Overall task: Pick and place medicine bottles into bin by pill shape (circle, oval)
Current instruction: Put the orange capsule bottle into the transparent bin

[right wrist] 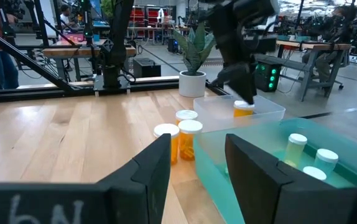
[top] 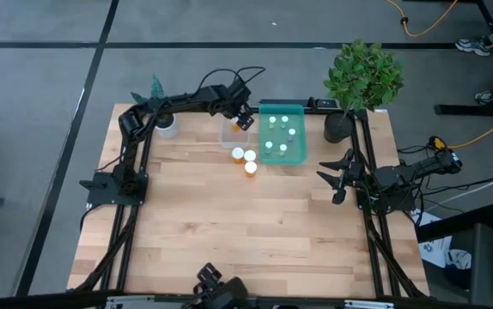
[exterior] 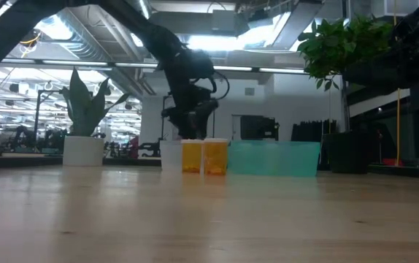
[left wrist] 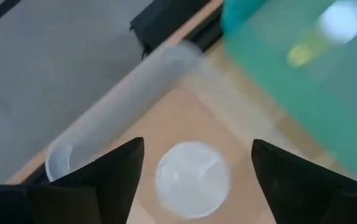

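Your left claw [top: 245, 118], spread wide, hovers over the clear bin [top: 233, 132] holding one bottle [left wrist: 192, 178], the teal bin [top: 301, 157] upper centre holds five, and three orange bottles [top: 244, 160] remain.

Bright overhead light — blurred close-ups

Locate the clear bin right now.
In the high view the clear bin sits at the table's far edge, against the left side of the teal bin, directly under the left tool, with three orange bottles just in front.
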You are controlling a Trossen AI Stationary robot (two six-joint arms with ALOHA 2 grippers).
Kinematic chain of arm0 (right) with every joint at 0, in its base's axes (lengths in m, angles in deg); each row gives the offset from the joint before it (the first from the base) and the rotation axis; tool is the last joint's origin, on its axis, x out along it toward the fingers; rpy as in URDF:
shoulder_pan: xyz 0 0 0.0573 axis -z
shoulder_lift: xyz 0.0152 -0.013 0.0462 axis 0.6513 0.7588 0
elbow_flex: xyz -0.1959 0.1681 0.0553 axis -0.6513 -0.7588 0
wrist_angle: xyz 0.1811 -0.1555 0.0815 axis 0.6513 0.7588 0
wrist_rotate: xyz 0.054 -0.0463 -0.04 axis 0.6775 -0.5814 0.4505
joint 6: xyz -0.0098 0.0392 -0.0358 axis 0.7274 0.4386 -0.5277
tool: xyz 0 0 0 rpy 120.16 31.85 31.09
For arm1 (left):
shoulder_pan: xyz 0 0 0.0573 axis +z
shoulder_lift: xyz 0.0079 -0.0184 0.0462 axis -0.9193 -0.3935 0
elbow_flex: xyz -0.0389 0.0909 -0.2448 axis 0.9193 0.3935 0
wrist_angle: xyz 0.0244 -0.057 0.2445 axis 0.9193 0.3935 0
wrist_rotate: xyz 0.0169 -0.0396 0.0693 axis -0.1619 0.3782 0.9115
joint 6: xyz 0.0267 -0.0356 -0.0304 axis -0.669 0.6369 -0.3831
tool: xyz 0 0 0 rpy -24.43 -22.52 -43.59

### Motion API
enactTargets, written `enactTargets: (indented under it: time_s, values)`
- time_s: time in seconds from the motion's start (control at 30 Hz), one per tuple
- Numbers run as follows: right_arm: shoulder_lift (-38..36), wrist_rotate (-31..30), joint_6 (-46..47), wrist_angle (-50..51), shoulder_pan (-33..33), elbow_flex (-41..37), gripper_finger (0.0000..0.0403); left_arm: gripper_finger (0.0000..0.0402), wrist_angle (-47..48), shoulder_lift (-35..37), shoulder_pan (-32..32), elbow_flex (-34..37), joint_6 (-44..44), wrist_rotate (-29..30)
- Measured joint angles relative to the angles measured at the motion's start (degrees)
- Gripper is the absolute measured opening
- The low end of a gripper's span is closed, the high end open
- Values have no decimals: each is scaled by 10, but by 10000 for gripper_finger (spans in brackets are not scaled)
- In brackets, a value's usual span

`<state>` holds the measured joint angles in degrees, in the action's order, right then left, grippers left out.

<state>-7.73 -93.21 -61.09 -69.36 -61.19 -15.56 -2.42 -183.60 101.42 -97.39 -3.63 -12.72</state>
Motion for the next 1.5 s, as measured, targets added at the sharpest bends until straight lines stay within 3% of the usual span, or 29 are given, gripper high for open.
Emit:
enactTargets:
  time_s: [0.23,0.43,0.63,0.77,0.97,1.1,1.3,1.5]
  values:
    - [0,0,1,0,0,0,154,289,107,2,-33,-116,-6,-69]
    - [0,0,1,0,0,0,154,284,233,3,-101,-203,-43,-65]
    - [0,0,2,0,0,0,154,283,346,4,-171,-241,-76,-65]
    - [0,0,3,0,0,0,154,283,428,4,-201,-238,-111,-64]
    - [0,0,3,0,0,0,154,283,435,3,-223,-199,-119,-63]
    - [0,0,3,0,0,0,154,283,392,3,-223,-147,-93,-65]
    - [0,0,2,0,0,0,154,283,305,3,-234,-58,77,-67]
    - [0,0,2,0,0,0,154,283,236,3,-255,-3,93,-67]
